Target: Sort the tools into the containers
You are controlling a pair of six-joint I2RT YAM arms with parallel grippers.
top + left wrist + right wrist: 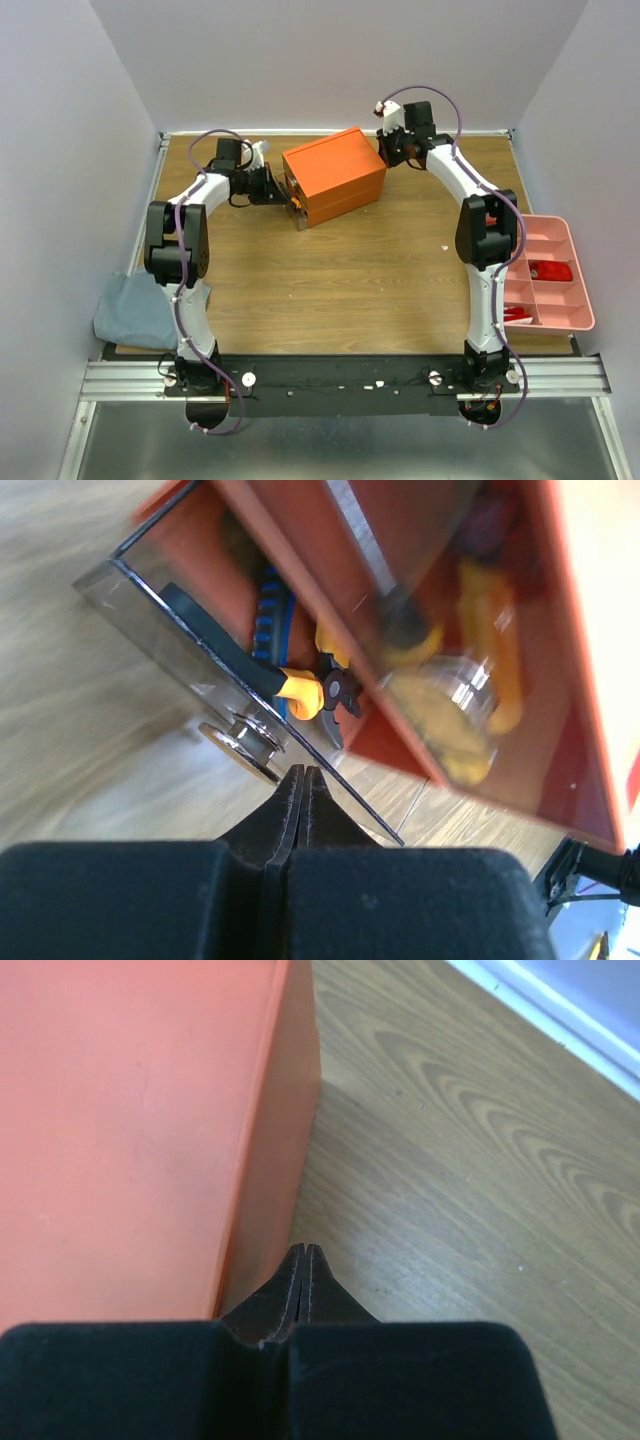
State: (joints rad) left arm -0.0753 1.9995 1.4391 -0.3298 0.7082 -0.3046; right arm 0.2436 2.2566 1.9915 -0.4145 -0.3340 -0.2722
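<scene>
Pale walls (330, 60) closed off three sides of a wood-grain surface (340, 270).

- Orange box (335, 175) sat far and centre on the surface, turned at an angle. Its clear drawer (190, 640) stuck out a little at the left near end.
- Through the drawer front, in the left wrist view: black-and-orange-handled pliers lying next to a blue-handled tool. Yellow-handled tools (480, 605) showed further inside, too blurred to name.
- Left pincer (302, 774) had its fingers pressed together with nothing between them. The tip pointed at the lower edge of the drawer front, just beside a round silver knob (240, 742). Could not tell whether it touched.
- Right pincer (306, 1251) was also closed flat on itself, empty. It was low over bare wood just beside the box's right far side wall. Contact with the wall could not be judged.
- From above, the two arms reached in from either end of the box, left arm at the drawer end, right arm at the opposite far corner.
- Pink tray (588, 318) lay at the right edge of the surface, well apart from the box. Red-handled tools (550, 270) rested in its compartments, one near the middle and another at the near left.
- Grey-blue cloth (135, 312) lay crumpled at the left near corner.
</scene>
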